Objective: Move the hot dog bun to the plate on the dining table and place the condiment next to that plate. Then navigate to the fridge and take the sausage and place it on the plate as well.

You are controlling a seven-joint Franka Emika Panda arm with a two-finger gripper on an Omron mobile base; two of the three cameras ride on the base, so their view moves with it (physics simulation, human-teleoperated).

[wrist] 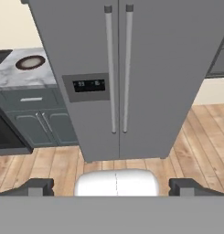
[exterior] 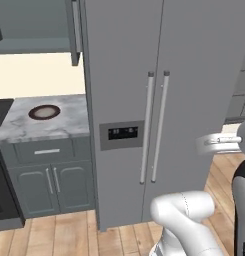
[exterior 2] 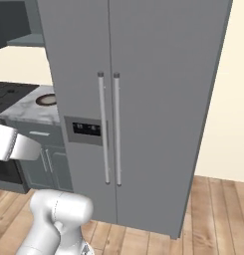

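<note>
Ahead and left of the gripper (wrist: 115, 185), a dish (wrist: 30, 62) sits on the marble counter (wrist: 22, 75). Straight ahead, the fridge (wrist: 145, 68) is closed, so the sausage cannot be seen. With jaws wide and empty, align squarely on one door handle (wrist: 110, 68) before closing.

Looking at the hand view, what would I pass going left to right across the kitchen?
Marble counter with a round dish → fridge display panel → left door handle → right door handle → wooden floor.
</note>
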